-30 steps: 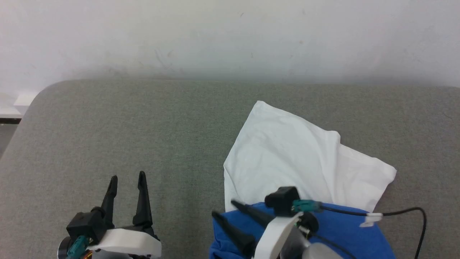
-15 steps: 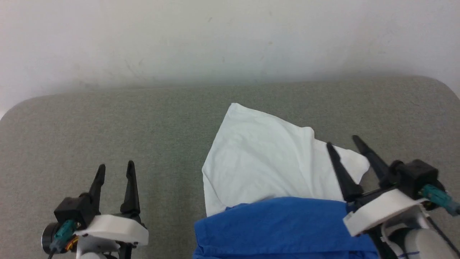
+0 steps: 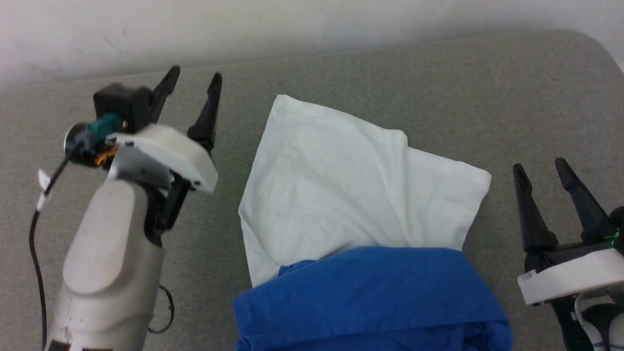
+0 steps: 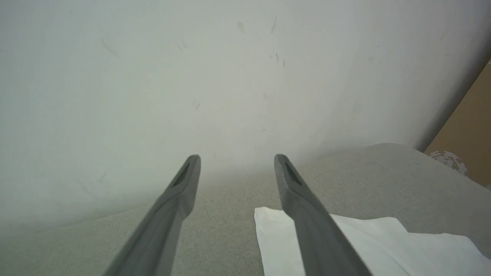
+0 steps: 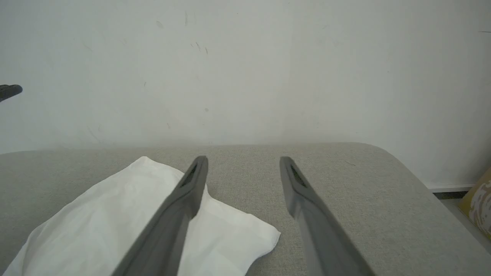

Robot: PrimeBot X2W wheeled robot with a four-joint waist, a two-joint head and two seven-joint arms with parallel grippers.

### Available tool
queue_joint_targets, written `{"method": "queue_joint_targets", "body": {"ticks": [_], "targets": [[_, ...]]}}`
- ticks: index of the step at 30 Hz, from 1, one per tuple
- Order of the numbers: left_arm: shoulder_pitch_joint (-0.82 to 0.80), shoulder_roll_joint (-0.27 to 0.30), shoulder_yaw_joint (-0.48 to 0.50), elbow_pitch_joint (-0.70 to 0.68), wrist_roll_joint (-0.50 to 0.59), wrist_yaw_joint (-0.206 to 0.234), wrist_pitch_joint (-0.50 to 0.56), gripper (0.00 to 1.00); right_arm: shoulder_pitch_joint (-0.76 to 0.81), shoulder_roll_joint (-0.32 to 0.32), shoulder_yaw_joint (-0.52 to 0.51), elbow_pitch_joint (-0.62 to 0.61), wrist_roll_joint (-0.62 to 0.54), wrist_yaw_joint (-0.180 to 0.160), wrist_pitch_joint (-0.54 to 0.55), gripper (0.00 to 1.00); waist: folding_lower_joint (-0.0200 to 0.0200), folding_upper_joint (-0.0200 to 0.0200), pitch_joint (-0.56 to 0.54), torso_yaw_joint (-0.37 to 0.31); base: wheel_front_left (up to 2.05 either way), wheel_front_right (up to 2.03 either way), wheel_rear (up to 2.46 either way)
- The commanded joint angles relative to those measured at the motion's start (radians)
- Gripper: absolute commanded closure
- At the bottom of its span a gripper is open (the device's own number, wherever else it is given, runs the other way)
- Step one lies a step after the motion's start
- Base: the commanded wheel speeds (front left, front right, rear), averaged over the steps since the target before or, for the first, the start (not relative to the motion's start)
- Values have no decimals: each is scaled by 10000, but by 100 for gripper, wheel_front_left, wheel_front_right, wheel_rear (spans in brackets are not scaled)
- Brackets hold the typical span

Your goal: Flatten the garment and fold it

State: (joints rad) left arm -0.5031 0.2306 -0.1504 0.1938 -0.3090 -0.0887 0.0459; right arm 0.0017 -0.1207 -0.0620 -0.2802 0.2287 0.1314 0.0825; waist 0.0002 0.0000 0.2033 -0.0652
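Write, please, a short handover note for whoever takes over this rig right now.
Garment: rumpled on the grey surface, white body creased, blue part bunched at the near edge.
Left end effector: open, empty, left of the garment's far corner.
Right end effector: open, empty, right of the garment.
Done: nothing finished.
Left: flatten it, then fold.

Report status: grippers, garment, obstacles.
Left gripper open, empty, left of garment. Right gripper open, empty, right of it. Garment bunched, blue over white, not flat. No obstacle seen.
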Motion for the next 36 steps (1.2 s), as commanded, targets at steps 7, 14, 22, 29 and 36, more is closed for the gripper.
{"method": "queue_joint_targets", "body": {"ticks": [7, 14, 22, 29, 36], "targets": [[-3641, 284, -1246, 2664, -1201, -407, 1961, 0, -720, 352, 320, 130, 107, -7, -492, 0, -2, 0, 2285, -1483, 0, 0, 0], [-5311, 1191, -2849, 4634, -2820, -417, 4507, 0, -1182, 512, 892, 615, 248, -7, -836, 0, -2, 0, 2831, -2314, 0, 0, 0], [-5689, 1859, -4013, 5760, -3854, -418, 6137, 0, -1280, 611, 1019, 1110, 380, -7, -1136, 0, -2, 0, 3162, -2855, 0, 0, 0], [-5525, 1762, -4682, 6625, -4349, -419, 8177, 100, -1348, 631, 950, 1368, 568, -7, -1114, 0, -2, 0, 3115, -2823, 0, 0, 0], [-5489, 1722, -4903, 6602, -4264, -419, 7471, 100, -2690, -104, 1391, 2680, 1560, -7, 302, 0, -2, 0, 2884, -2610, 0, 0, 0]]}}
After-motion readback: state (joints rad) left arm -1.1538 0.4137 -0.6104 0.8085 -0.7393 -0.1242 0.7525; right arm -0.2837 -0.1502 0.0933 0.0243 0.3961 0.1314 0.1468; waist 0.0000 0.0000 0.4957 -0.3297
